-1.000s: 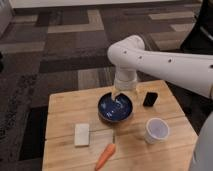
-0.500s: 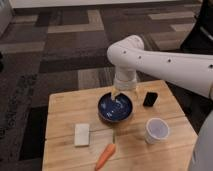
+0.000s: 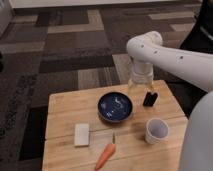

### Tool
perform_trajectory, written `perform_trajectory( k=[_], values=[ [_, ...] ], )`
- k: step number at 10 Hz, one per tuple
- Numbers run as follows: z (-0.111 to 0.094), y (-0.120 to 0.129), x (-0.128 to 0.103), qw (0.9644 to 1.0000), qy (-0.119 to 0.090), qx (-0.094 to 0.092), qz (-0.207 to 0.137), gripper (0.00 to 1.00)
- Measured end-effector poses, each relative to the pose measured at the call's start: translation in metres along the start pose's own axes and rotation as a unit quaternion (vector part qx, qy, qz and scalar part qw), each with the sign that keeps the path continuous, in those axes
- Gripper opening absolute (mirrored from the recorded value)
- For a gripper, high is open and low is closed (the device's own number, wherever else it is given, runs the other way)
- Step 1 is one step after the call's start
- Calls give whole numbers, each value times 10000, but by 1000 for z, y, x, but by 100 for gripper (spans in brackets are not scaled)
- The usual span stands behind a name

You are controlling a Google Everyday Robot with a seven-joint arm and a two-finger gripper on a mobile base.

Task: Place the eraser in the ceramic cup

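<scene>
— Where is the gripper [image 3: 141, 90] now?
— A moment ago it hung over the blue bowl [image 3: 115, 107]. It has since shifted toward 3 o'clock, so the whole bowl shows. It hovers off the bowl's 2 o'clock rim, just beside the eraser [image 3: 150, 98].
— And the fingers?
— They are spread wide and point down, with nothing between them.
— Has the eraser moved?
— No. It sits on the desk [image 3: 65, 107] as before, at 12 o'clock of the ceramic cup [image 3: 156, 131] and apart from it. The cup, the carrot [image 3: 105, 156] and the pale block [image 3: 82, 134] also lie where they were.
</scene>
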Motion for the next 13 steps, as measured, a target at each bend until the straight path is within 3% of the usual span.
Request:
perform_trajectory(
  k=[2,3,9,13],
  values=[
    [3,-15,-12,9999,-137,-15,77,65],
    [3,-11,-13,9998,-158,-53,68,65],
    [3,-12,-13,9999,-144,-32,63,65],
    [20,-15,-17,9991,-206,54,353,65]
  ],
)
